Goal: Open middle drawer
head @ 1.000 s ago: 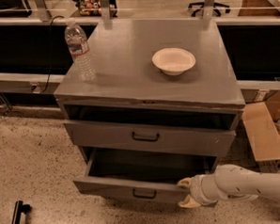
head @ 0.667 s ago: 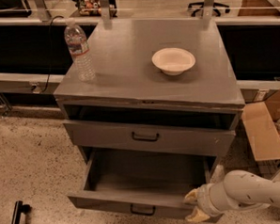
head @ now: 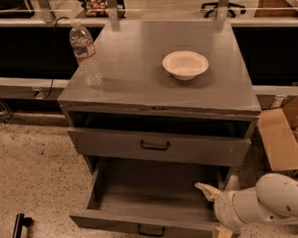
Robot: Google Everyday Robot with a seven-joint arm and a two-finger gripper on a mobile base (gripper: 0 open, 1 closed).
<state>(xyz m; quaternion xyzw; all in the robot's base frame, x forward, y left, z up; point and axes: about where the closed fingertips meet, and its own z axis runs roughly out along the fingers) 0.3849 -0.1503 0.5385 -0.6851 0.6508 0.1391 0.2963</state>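
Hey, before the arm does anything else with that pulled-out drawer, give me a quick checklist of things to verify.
1. Middle drawer pulled well out: ok.
2. Gripper at the drawer's right front corner, fingers apart: ok.
3. Gripper free of the front panel: cannot tell.
4. Water bottle standing upright on the cabinet top: ok.
5. Bowl sitting well back from the cabinet's front edge: ok.
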